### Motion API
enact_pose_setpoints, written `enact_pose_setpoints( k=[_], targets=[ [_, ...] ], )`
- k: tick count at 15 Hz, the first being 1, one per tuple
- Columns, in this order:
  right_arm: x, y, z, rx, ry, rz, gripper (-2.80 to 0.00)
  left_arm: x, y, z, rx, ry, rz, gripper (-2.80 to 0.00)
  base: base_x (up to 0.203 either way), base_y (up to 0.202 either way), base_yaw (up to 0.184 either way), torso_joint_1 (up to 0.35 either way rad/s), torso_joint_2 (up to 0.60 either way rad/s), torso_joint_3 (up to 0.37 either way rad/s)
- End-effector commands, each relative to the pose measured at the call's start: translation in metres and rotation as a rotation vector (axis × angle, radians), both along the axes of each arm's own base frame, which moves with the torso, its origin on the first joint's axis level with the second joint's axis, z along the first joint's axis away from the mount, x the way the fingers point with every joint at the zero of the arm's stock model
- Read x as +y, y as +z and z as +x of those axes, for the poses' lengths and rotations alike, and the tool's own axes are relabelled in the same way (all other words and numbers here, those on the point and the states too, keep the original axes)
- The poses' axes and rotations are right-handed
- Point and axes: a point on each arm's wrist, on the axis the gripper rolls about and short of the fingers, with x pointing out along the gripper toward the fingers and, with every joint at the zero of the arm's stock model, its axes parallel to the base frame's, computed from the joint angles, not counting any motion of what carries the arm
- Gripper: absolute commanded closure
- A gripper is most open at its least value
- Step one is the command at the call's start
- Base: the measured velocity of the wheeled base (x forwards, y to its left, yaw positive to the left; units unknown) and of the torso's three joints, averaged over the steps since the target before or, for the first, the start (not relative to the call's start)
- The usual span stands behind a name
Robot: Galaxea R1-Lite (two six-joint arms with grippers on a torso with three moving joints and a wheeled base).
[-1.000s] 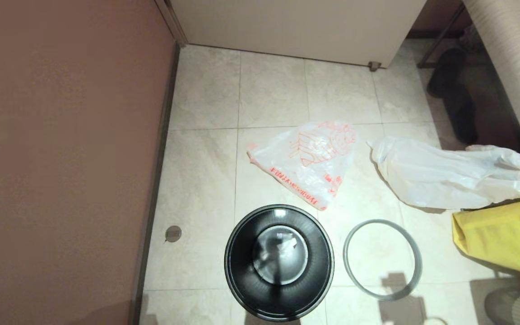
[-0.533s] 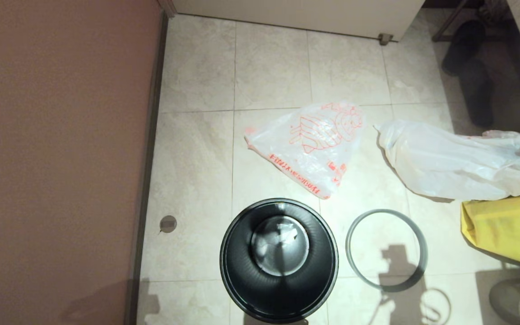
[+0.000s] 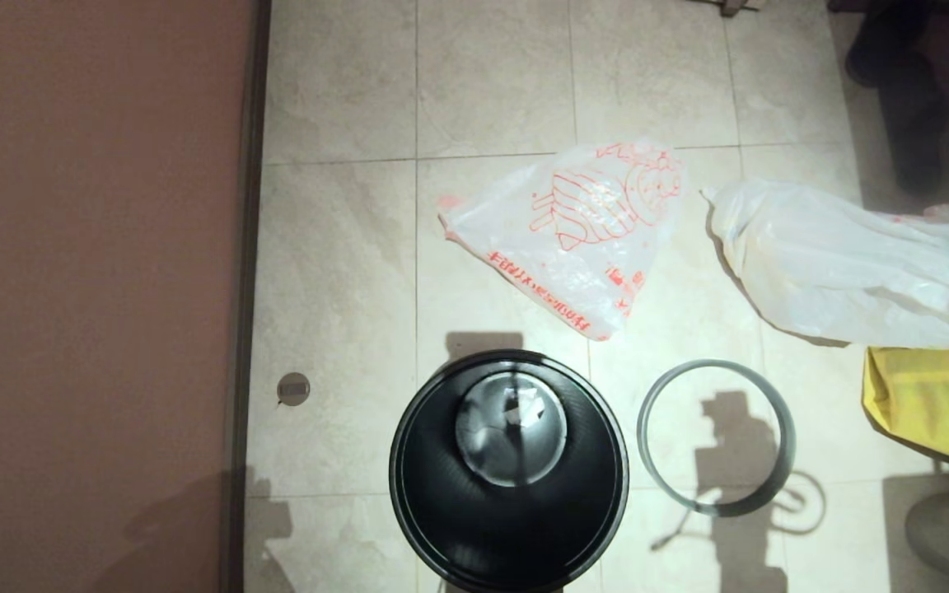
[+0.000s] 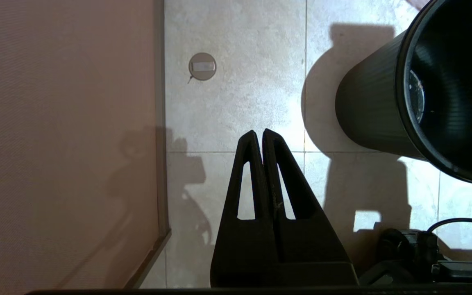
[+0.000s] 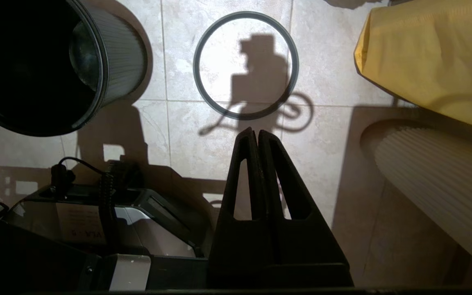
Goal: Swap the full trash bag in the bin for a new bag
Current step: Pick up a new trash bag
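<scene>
Standing upright on the tiled floor (image 3: pixel 343 272), the bin (image 3: pixel 509 473) is unlined, with its grey hoop (image 3: pixel 715 436) lying flat just beside it on the robot's right. The new bag (image 3: pixel 577 235) lies flat beyond the bin, and the full trash bag (image 3: pixel 845 263) lies farther right, next to a yellow bag (image 3: pixel 936 403). The left gripper (image 4: pixel 259 137) and right gripper (image 5: pixel 254 135) hang above the floor, fingers pressed together, holding nothing.
</scene>
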Motion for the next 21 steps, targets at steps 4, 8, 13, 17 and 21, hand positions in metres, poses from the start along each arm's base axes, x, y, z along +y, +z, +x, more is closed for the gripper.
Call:
enact_pose_setpoints(
  k=[4, 8, 13, 17, 21],
  targets=[
    [-0.004, 0.016, 0.032, 0.014, 0.019, 0.055, 0.0, 0.0, 0.0, 0.0, -0.004, 0.001, -0.002, 0.0, 0.0, 0.0, 0.0, 0.002, 0.0, -0.135],
    [-0.013, 0.033, 0.104, 0.12, 0.044, 0.167, 0.0, 0.0, 0.0, 0.0, -0.004, 0.001, -0.002, 0.0, 0.0, 0.0, 0.0, 0.001, 0.0, -0.007],
    [-0.028, 0.024, 0.252, 0.138, 0.168, 0.22, 0.0, 0.0, 0.0, 0.0, -0.004, 0.001, -0.002, 0.0, 0.0, 0.0, 0.0, 0.0, 0.0, 0.0],
    [-0.026, -0.035, 0.401, 0.22, 0.207, 0.277, 0.0, 0.0, 0.0, 0.0, -0.004, 0.001, -0.002, 0.0, 0.0, 0.0, 0.0, 0.0, 0.0, 0.0],
    [0.009, -0.07, 0.508, 0.148, 0.273, 0.289, 0.0, 0.0, 0.0, 0.0, -0.004, 0.001, -0.002, 0.0, 0.0, 0.0, 0.0, 0.0, 0.0, 0.0]
  ],
)
